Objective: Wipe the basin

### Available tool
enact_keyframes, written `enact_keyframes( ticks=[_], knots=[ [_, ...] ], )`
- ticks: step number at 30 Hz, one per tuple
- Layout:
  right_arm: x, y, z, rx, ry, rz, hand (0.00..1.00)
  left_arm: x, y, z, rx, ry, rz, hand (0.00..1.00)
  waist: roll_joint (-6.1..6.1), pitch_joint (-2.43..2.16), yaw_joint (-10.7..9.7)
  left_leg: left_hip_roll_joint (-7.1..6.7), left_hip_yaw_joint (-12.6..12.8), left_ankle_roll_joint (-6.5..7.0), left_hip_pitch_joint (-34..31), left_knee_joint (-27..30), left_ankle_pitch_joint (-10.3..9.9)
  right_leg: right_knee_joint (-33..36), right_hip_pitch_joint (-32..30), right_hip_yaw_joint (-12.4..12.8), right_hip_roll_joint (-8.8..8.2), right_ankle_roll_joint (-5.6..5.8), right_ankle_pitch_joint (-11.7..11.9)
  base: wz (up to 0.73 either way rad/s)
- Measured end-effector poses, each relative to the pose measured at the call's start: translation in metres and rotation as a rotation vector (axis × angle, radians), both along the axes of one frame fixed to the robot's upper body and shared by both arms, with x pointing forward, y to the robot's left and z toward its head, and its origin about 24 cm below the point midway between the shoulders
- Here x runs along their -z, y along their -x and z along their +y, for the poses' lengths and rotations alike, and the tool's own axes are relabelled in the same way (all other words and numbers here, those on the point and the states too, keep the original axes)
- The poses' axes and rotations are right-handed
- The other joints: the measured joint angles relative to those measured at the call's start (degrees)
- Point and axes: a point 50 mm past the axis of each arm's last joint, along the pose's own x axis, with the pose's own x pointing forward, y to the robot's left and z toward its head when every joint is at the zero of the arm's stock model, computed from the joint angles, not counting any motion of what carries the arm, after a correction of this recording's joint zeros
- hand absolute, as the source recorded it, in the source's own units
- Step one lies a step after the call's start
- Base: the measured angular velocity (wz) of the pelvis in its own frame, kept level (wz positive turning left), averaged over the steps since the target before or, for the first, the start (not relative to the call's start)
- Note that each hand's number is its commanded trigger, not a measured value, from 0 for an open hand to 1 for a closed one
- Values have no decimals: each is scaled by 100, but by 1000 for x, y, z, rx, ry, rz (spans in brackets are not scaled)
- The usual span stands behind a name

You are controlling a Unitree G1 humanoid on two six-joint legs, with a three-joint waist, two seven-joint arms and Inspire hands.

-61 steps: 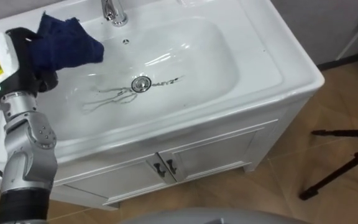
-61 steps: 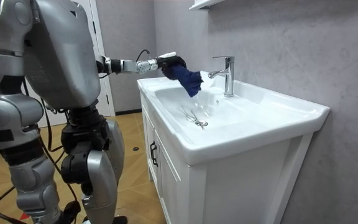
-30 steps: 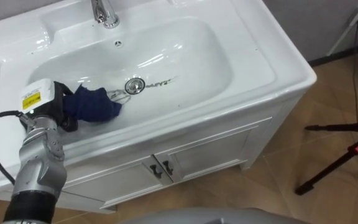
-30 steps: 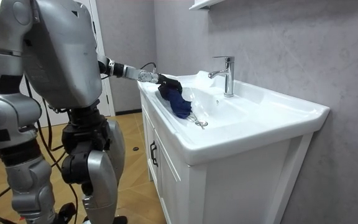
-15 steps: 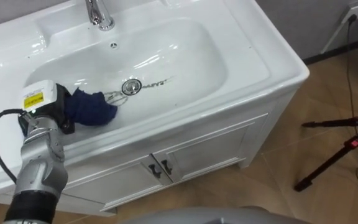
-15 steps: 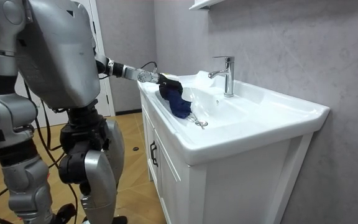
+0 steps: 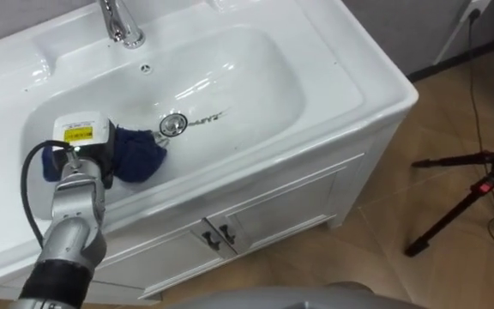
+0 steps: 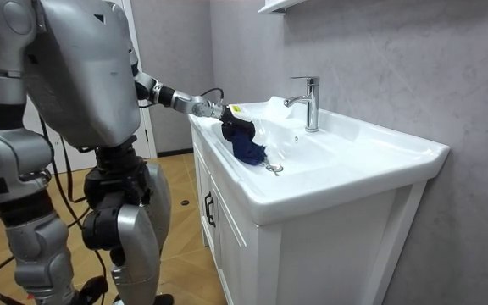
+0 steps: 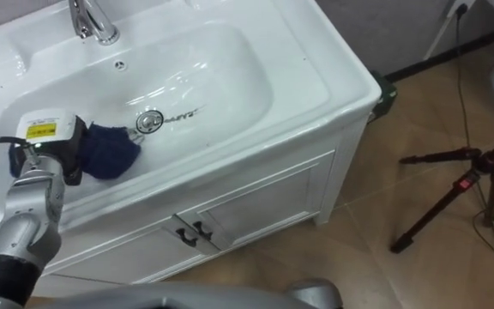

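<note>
Now the blue cloth (image 7: 137,154) is held down by the left hand (image 7: 91,154) onto the basin (image 7: 256,77) floor beside the drain (image 7: 172,125) for wiping, with its fingers closed on the cloth.

Basin: white rectangular ceramic basin (image 7: 256,77), glossy, smooth.
Cloth: dark blue crumpled cloth (image 7: 140,154) at the left hand's (image 7: 93,153) fingers, soft, matt.
Tap: curved metal tap (image 7: 118,21) beyond the fingers, polished chrome.
Drain: round metal drain ring (image 7: 172,125), shiny.

White cabinet doors (image 7: 273,206) with dark handles (image 7: 215,237) stand over a wooden floor (image 7: 363,266), where a black tripod (image 7: 466,202) is set nearby. In the room view, a white shelf (image 8: 280,6) hangs on the grey wall (image 8: 379,59).
</note>
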Motion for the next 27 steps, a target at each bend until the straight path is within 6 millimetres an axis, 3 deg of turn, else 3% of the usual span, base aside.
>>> enact_keyframes(
  ticks=[8,14,19,27],
  knots=[
    [0,5,0,-6,10,33,0,8,-8,3,-26,-34,52,100,-123,-3,-39,7,151,0,1,5,0,-6,-56,102,7,3,1,-6],
    [0,1,-2,18,27,21,0,11,-20,9,-49,-57,84,100,-71,-32,-73,37,276,2,-225,36,1,0,-309,221,37,20,119,-11],
    [-1,-23,-3,54,39,-51,0,8,-39,16,-71,-92,69,100,-89,-27,-131,54,449,31,-539,61,37,213,-768,364,54,21,142,-17],
    [-2,-32,-4,72,61,-74,0,6,-51,16,-82,-139,19,100,-172,-12,-160,49,502,28,-760,59,105,310,-1096,445,66,19,141,-4]
  ],
)
